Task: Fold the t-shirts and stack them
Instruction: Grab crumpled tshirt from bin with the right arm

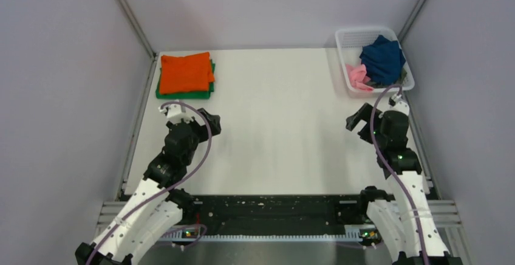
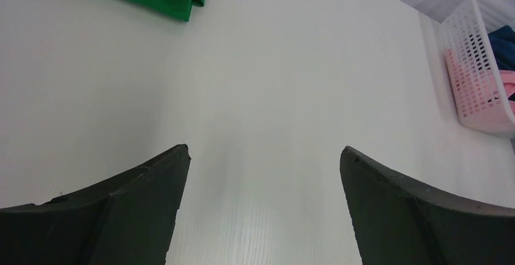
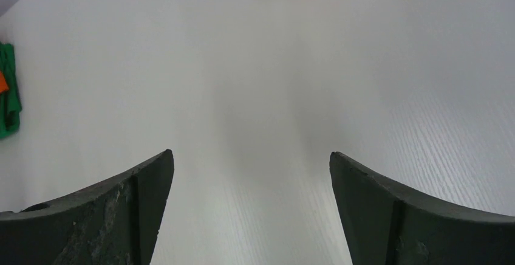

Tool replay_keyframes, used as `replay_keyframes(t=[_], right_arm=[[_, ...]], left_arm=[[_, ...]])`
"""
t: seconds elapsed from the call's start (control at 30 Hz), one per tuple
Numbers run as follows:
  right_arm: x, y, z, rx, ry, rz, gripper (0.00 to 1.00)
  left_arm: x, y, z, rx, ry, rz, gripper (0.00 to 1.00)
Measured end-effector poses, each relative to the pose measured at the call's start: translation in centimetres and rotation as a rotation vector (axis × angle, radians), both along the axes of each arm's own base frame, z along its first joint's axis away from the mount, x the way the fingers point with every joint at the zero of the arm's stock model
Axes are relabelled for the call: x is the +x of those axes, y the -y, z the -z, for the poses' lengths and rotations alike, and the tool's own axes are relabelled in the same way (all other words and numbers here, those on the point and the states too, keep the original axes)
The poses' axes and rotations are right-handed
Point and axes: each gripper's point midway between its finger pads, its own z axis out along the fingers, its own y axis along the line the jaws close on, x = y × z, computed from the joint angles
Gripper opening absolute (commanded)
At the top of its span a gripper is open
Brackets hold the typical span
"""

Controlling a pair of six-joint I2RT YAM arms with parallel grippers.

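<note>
Orange cloth at the far left corner of the white table (image 1: 273, 149): a folded orange t-shirt (image 1: 184, 72), lying flat on top of a folded green t-shirt (image 1: 182, 94). Forms a neat near-rectangle with its long axis running left to right, roughly along the table's far edge, turned very slightly off square. Covers almost all of the green one, visible only as a thin strip along the near edge and down the right side. Cannot tell which way collar or hem points on either shirt. At the far right corner, a white mesh basket (image 1: 347, 39) holding a crumpled navy blue t-shirt (image 1: 382, 58), heaped toward the right wall, and a bunched pink t-shirt (image 1: 357, 76) low at the near left of the basket; both shapeless, with no clear long axis. Stack and basket well apart, at opposite ends of the far edge. Left gripper (image 2: 265, 149) poised near the stack, on its near right side and apart from it, fingers spread wide and grasping nothing. Right gripper (image 3: 251, 153) poised just in front of the basket, near it but outside it, fingers likewise spread wide and empty. Pale grey walls (image 1: 61, 95) on three sides, with slanting metal posts (image 1: 130, 16) in the far corners. Black rail (image 1: 273, 207) across the table's near edge, between the two white arms (image 1: 146, 204).
</note>
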Motion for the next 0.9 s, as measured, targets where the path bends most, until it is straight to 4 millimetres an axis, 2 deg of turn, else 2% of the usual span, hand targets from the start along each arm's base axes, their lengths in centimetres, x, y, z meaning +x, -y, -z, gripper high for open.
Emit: replay_keyframes(t=[0.13, 0.23, 0.33, 0.4, 0.43, 0.5, 0.57, 0.67, 0.73, 0.8, 0.9], right_arm=[[1.0, 0.1, -2.2, -0.009, 0.060, -0.004, 0.99], [3.0, 0.5, -5.0, -0.034, 0.090, 0.004, 0.99], [6.7, 1.3, -8.1, -0.072, 0.076, 0.026, 0.99], [10.5, 1.8, -10.5, -0.095, 0.072, 0.029, 0.97], [12.2, 2.1, -10.9, -0.106, 0.056, 0.030, 0.95], [14.9, 2.5, -10.7, -0.133, 0.008, 0.026, 0.94], [16.9, 3.1, -9.2, -0.163, -0.067, 0.031, 0.94], [17.9, 3.7, -5.6, -0.198, -0.206, 0.027, 0.94], [18.2, 4.1, -3.9, -0.219, -0.291, 0.023, 0.94], [18.9, 4.8, -3.3, -0.246, -0.347, 0.031, 0.95], [20.6, 6.2, -3.9, -0.286, -0.360, 0.074, 0.95]], left_arm=[[0.0, -0.1, 0.2, 0.002, -0.006, -0.006, 0.99], [-0.1, -0.1, 0.3, 0.002, -0.008, -0.007, 0.99], [-0.1, -0.2, 0.3, 0.003, -0.009, -0.008, 0.99], [0.0, -0.1, 0.4, 0.003, -0.015, -0.009, 0.99], [0.0, -0.1, 0.5, 0.004, -0.016, -0.010, 0.99], [0.0, -0.1, 0.7, 0.006, -0.026, -0.011, 0.99], [0.1, -0.1, 1.1, 0.011, -0.038, -0.012, 0.99], [0.2, -0.1, 1.5, 0.017, -0.053, -0.016, 0.99], [0.3, 0.0, 1.9, 0.022, -0.065, -0.016, 0.99], [0.4, 0.0, 2.3, 0.028, -0.079, -0.017, 0.99], [0.5, 0.1, 2.9, 0.036, -0.100, -0.017, 0.99]])
